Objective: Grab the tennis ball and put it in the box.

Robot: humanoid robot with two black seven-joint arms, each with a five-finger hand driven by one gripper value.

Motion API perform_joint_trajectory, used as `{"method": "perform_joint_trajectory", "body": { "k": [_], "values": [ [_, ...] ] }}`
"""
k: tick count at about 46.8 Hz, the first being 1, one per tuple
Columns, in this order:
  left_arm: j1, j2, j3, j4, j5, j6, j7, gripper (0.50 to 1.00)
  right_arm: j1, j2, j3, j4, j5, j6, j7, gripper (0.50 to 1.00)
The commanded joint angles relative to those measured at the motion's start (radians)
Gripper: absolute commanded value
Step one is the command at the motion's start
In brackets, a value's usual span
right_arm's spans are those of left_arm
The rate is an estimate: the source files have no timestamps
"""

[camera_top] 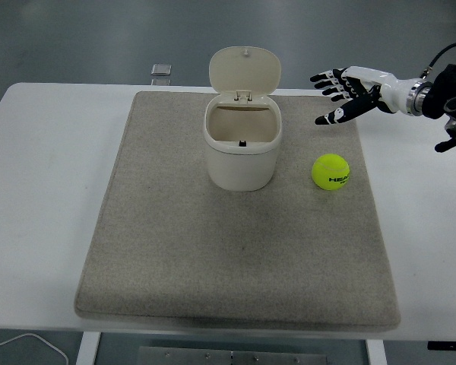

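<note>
A white table (45, 175) holds a grey mat (167, 258). The tennis ball (330, 172) sits on the mat near its right edge, beside the cream box (242, 152) with its lid up. The right hand (348, 93) floats over the mat's far right corner, fingers (328, 118) spread wide, holding nothing

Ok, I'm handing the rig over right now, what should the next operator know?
Right hand: open, fingers spread, in the air above the mat's far right corner, holding nothing. Left hand: not in view.
Tennis ball: on the grey mat, right of the box, untouched.
Box: cream bin, mid-mat, lid up, nothing visible inside.
Done: nothing yet.
Left: grasp the ball, drop it in the box.
</note>
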Motion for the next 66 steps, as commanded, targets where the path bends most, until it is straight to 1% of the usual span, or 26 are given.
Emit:
{"method": "perform_joint_trajectory", "body": {
  "k": [1, 5, 8, 14, 18, 20, 23, 26, 33, 36, 42, 54, 61, 66],
  "values": [
    [0.000, 0.000, 0.000, 0.000, 0.000, 0.000, 0.000, 0.992, 0.002, -0.029, 0.001, 0.005, -0.072, 0.041, 0.030, 0.932],
    [0.000, 0.000, 0.000, 0.000, 0.000, 0.000, 0.000, 0.992, 0.013, -0.058, 0.003, 0.037, -0.134, 0.073, 0.065, 0.932],
    [0.000, 0.000, 0.000, 0.000, 0.000, 0.000, 0.000, 0.992, 0.017, -0.081, 0.001, 0.083, -0.180, 0.088, 0.093, 0.932],
    [0.000, 0.000, 0.000, 0.000, 0.000, 0.000, 0.000, 0.992, 0.014, -0.126, 0.003, 0.164, -0.290, 0.091, 0.145, 0.932],
    [0.000, 0.000, 0.000, 0.000, 0.000, -0.001, 0.000, 0.992, 0.007, -0.135, 0.005, 0.184, -0.335, 0.078, 0.172, 0.932],
    [0.000, 0.000, 0.000, 0.000, 0.000, 0.000, 0.000, 0.992, -0.002, -0.136, 0.005, 0.188, -0.344, 0.059, 0.182, 0.932],
    [0.000, 0.000, 0.000, 0.000, 0.000, 0.000, 0.000, 0.992, -0.022, -0.136, 0.005, 0.188, -0.361, 0.036, 0.189, 0.932],
    [0.000, 0.000, 0.000, 0.000, 0.000, 0.000, 0.000, 0.992, -0.035, -0.138, 0.005, 0.188, -0.393, 0.025, 0.198, 0.932],
    [0.000, 0.000, 0.000, 0.000, 0.000, 0.000, 0.000, 0.992, -0.067, -0.138, 0.005, 0.188, -0.488, -0.036, 0.232, 0.932],
    [0.000, 0.000, 0.000, 0.000, 0.000, 0.000, 0.000, 0.992, -0.072, -0.142, 0.005, 0.189, -0.513, -0.041, 0.246, 0.932],
    [0.000, 0.000, 0.000, 0.000, 0.000, 0.000, 0.000, 0.992, -0.075, -0.155, 0.003, 0.198, -0.524, -0.039, 0.251, 0.932],
    [0.000, 0.000, 0.000, 0.000, 0.000, 0.000, 0.000, 0.992, -0.096, -0.149, 0.005, 0.201, -0.551, -0.044, 0.252, 0.932],
    [0.000, 0.000, 0.000, 0.000, 0.000, 0.000, 0.000, 0.992, -0.127, -0.139, 0.005, 0.201, -0.557, -0.071, 0.252, 0.932],
    [0.000, 0.000, 0.000, 0.000, 0.000, 0.000, 0.000, 0.992, -0.131, -0.138, 0.005, 0.201, -0.562, -0.083, 0.252, 0.930]
  ]
}}
